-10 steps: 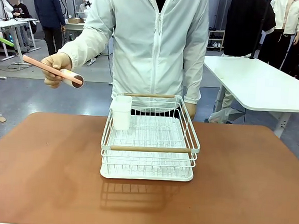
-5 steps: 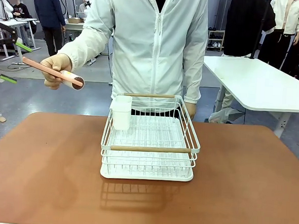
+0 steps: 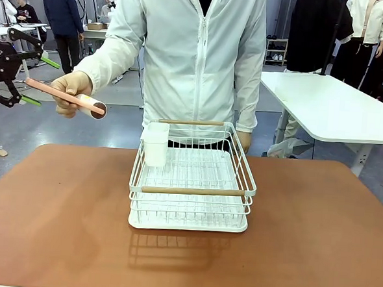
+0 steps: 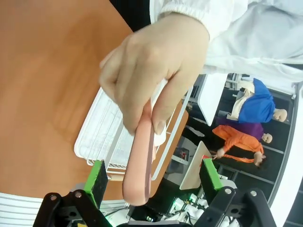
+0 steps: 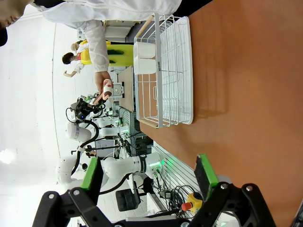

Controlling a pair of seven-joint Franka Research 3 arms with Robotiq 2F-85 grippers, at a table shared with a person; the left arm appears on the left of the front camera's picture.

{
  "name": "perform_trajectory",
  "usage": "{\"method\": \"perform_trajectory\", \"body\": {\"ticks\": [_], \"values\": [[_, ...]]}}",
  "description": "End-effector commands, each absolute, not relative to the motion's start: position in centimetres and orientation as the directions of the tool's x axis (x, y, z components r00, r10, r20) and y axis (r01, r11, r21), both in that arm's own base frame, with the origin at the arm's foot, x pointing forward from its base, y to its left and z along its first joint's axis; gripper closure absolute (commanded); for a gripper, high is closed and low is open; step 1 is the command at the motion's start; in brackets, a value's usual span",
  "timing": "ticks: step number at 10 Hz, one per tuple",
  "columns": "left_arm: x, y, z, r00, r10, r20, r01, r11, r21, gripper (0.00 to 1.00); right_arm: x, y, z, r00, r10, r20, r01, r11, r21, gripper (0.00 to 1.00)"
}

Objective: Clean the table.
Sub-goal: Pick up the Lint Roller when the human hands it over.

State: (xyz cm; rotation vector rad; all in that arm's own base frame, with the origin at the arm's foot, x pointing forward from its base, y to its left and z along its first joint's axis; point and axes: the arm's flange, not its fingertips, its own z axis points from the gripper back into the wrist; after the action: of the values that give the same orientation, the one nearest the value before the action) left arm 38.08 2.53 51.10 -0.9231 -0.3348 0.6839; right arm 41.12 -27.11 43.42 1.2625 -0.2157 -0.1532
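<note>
Table (image 3: 56, 226), reddish-brown and matte, fills your near view, a white wire rack (image 3: 192, 182) at its middle. Your left tool (image 3: 40, 81) stands released, jaws either side of the pink roller (image 3: 83, 100) a person's hand (image 3: 71, 84) holds; right tool (image 5: 147, 171) released above the table. Grey floor (image 3: 82, 127) beyond.

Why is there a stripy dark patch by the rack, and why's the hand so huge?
Front view: under overhead light the rack casts a wire shadow onto the table. Left wrist view: the person's hand is near the wide-angle lens, so it looms.
</note>
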Motion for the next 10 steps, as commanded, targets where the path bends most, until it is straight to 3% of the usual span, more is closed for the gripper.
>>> {"method": "perform_trajectory", "body": {"ticks": [1,8,9,10], "values": [[39.2,2.3,50.9,0.713,0.700,-0.025,-0.410,0.388,-0.826,0.00,40.9,-26.9,43.8,0.970,-0.229,0.082,-0.009,0.301,0.954,0.00],[39.6,2.7,49.9,0.714,0.700,-0.034,-0.419,0.387,-0.821,0.00,40.9,-26.9,43.8,0.970,-0.229,0.082,-0.009,0.301,0.954,0.00],[39.5,2.7,49.8,0.719,0.695,-0.028,-0.410,0.390,-0.825,0.16,40.9,-26.9,43.8,0.970,-0.229,0.082,-0.009,0.301,0.954,0.00],[39.5,2.7,49.8,0.720,0.694,-0.026,-0.408,0.392,-0.825,0.19,40.9,-26.9,43.8,0.970,-0.229,0.082,-0.009,0.301,0.954,0.00]]}}
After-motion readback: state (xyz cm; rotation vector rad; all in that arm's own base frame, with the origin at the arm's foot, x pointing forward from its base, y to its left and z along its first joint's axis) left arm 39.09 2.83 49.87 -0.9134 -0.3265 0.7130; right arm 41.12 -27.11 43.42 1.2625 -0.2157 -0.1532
